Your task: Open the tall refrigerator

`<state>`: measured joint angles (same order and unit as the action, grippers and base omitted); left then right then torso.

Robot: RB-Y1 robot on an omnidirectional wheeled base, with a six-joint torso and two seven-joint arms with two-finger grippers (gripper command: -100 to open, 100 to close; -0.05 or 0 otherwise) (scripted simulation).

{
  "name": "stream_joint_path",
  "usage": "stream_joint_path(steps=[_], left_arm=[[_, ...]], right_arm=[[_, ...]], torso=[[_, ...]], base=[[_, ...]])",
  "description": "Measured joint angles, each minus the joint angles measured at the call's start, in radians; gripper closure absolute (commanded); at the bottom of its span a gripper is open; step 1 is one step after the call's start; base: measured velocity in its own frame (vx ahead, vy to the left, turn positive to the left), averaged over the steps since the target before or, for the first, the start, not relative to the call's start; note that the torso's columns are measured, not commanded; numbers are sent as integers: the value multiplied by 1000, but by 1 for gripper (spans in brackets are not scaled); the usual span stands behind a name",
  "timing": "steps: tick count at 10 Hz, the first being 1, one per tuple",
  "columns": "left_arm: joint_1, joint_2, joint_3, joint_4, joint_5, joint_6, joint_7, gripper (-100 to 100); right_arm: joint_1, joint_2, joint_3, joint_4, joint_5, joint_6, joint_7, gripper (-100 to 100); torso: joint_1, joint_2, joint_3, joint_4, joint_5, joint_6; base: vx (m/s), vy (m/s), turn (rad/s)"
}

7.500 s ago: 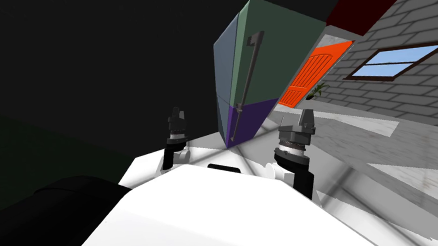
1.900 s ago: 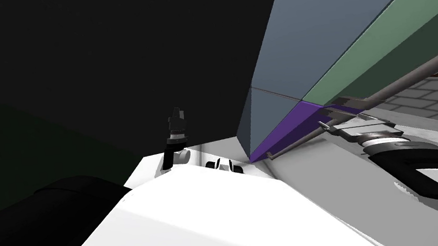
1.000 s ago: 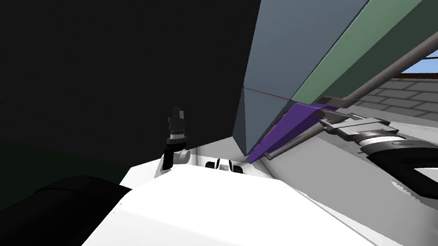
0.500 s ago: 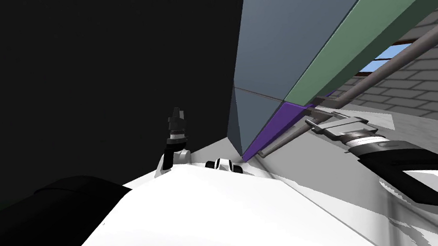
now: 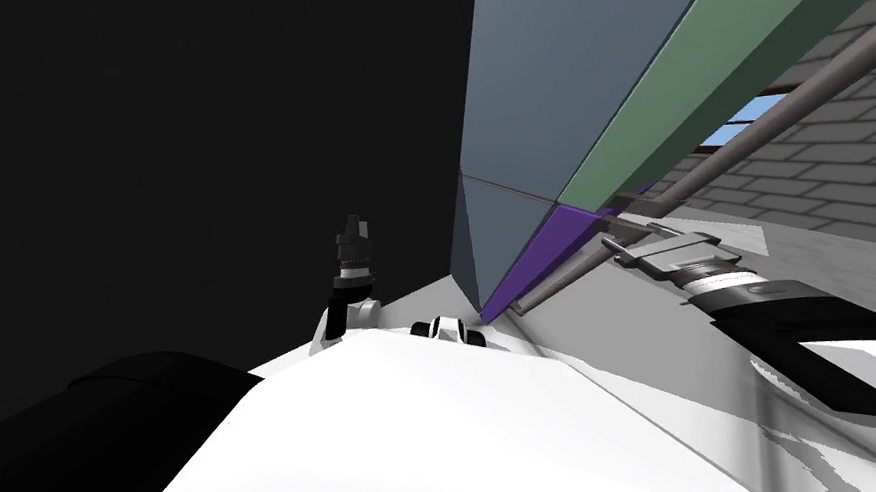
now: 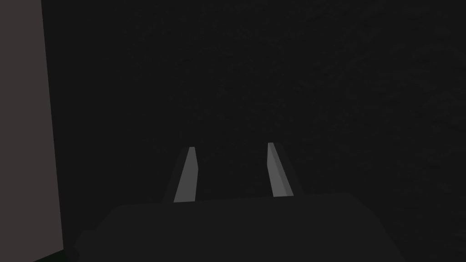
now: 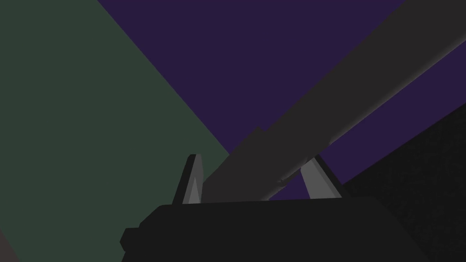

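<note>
Surroundings: brick wall (image 5: 852,188) on the robot's right w/ a window (image 5: 740,120) showing blue, seen in the gap between the fridge door and the bar. Light grey floor (image 5: 820,266) lies under the right arm. A big black area (image 5: 164,134) takes the whole left side behind the left arm.

Refrigerator (image 5: 550,76): tall, close in front and a bit to the robot's right, slanted across the head view w/ the camera's roll. Its grey-blue side wall faces the camera. The front has a green upper door (image 7: 82,113) and a purple lower door (image 7: 255,45), w/ a straight seam between them. The handle (image 5: 814,97) is a long dark grey bar running along the front over both panels, standing off from the surface. In the rt wrist view it crosses in front of the panels and hides part of the seam. Can't tell if either door is ajar.

Right end effector (image 5: 623,235): at the lower part of the bar, approx level w/ the green/purple seam, arm stretched fwd from the robot's right. Rt wrist view: the bar passes between the fingers (image 7: 193,184) close to the left blade, w/ a gap to the right blade, so it is not clamped on the handle yet. The door panels sit just behind.

Left end effector (image 5: 354,228): held up on the robot's left, well apart from the fridge. Its blades are spread w/ nothing between them.
</note>
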<state>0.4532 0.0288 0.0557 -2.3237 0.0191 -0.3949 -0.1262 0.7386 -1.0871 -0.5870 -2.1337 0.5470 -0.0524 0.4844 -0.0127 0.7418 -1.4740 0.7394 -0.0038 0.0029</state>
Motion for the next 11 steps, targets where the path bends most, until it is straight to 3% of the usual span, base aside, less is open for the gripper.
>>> stream_joint_path(steps=[4, 11], left_arm=[[0, 0, 0, 0, 0, 0, 0, 0], [0, 0, 0, 0, 0, 0, 0, 0]], right_arm=[[-14, -12, 9, 21, -6, -20, -3, 100], [-42, -42, 18, 53, -20, -55, -10, 100]], torso=[[8, -14, -10, -4, 4, -7], [9, -11, -8, -3, 4, -4]], base=[[-175, -226, 211], [-221, -226, 229]])
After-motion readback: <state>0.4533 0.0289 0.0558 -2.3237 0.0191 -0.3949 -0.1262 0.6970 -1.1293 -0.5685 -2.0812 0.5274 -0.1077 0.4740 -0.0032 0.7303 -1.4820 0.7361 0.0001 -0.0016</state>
